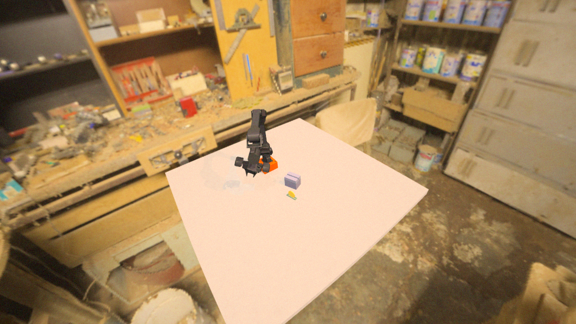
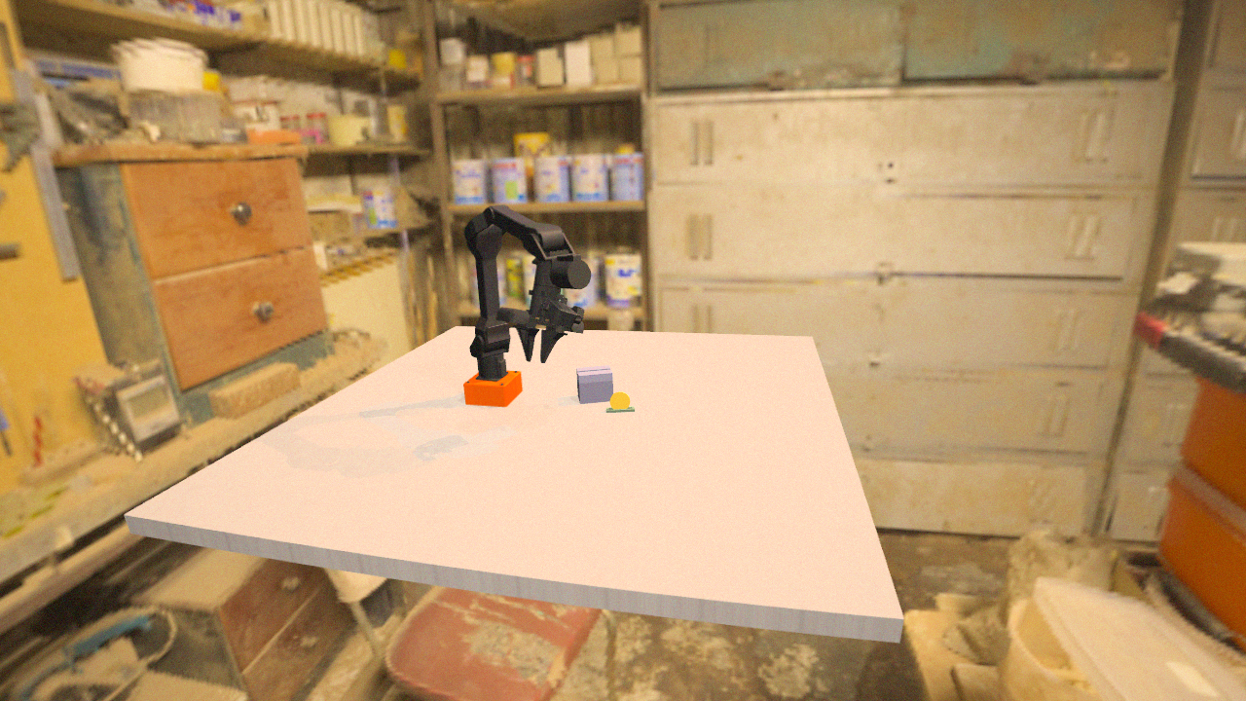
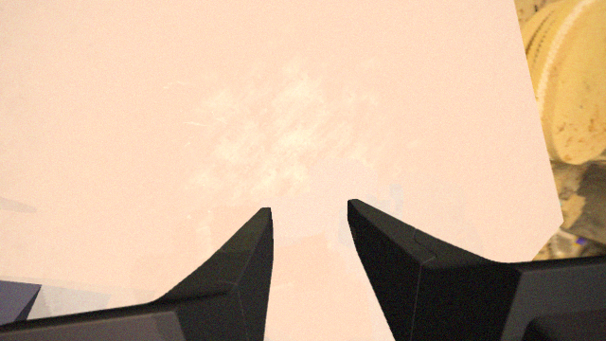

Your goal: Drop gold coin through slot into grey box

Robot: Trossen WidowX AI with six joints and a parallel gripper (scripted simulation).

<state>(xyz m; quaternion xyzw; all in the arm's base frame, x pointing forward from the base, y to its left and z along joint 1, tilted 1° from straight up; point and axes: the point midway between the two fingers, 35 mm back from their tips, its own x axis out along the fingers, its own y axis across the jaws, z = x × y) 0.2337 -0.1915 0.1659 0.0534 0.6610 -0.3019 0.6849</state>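
The gold coin (image 1: 291, 194) (image 2: 619, 400) stands on its edge in the dark-green holder (image 1: 294, 198) (image 2: 612, 410). The closed grey box (image 1: 291, 181) (image 2: 595, 387) stands beside the holder, on the side nearer the arm's base; the slot shows as a dark line in its lid in the top view. My gripper (image 1: 250, 174) (image 2: 536, 359) (image 3: 310, 212) is open and empty, its fingers pointing down, high above the table and well away from the coin and the box. Only a corner of the box (image 3: 16, 299) shows at the lower left of the wrist view; the coin is not in that view.
The arm's orange base (image 1: 270, 165) (image 2: 493, 389) stands on the pale table (image 1: 257, 249) (image 2: 697, 505) (image 3: 118, 118), behind the box in the top view and left of it in the exterior view. A table edge shows at the right of the wrist view.
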